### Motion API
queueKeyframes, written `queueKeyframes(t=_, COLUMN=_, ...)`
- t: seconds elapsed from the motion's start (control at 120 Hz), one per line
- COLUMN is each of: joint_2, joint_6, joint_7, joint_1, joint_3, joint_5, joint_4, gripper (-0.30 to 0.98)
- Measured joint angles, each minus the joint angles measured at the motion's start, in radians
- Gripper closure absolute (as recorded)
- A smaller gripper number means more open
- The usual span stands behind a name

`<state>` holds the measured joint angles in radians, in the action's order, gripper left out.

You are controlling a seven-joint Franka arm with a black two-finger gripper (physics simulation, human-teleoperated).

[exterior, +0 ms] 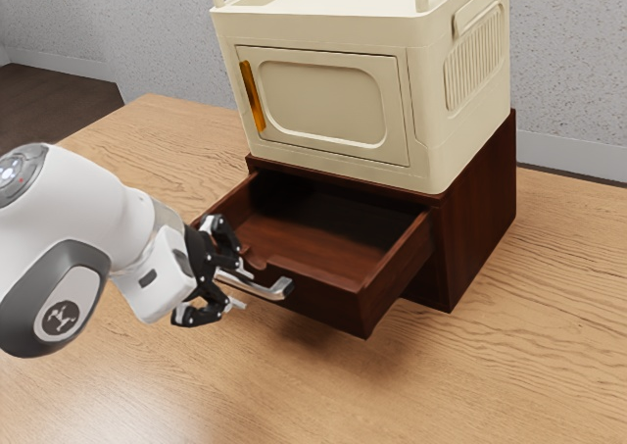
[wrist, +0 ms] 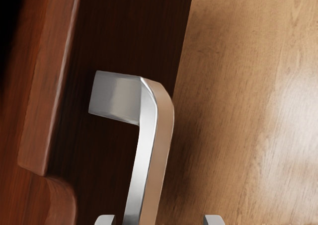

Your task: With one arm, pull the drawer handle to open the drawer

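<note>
My gripper (exterior: 238, 286) stands open at the drawer front, its two fingers on either side of the silver handle (exterior: 269, 289). The brown drawer (exterior: 361, 297) sticks well out of its dark wooden cabinet (exterior: 477, 219), and its inside shows. In the wrist view the bent handle (wrist: 149, 155) runs down from its mount on the drawer front (wrist: 121, 31). Between the tips of my gripper (wrist: 159, 220) the bar lies much closer to one fingertip than to the other, with a gap on each side.
A cream box (exterior: 328, 101) with an orange door handle (exterior: 253, 96) stands on top of the cabinet. The wooden table (exterior: 441, 375) extends under and around the drawer. A grey wall (exterior: 568, 62) rises behind.
</note>
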<state>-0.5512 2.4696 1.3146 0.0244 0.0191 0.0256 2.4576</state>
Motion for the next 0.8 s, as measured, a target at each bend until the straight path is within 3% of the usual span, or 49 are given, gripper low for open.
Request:
queueKeyframes(t=0.567, joint_2=-0.068, joint_6=-0.006, joint_7=-0.008, joint_1=0.002, joint_3=0.000, joint_5=0.000, joint_4=0.052, gripper=0.55)
queueKeyframes(t=0.8, joint_2=-0.068, joint_6=-0.009, joint_7=-0.010, joint_1=0.008, joint_3=-0.001, joint_5=0.000, joint_4=0.052, gripper=0.48)
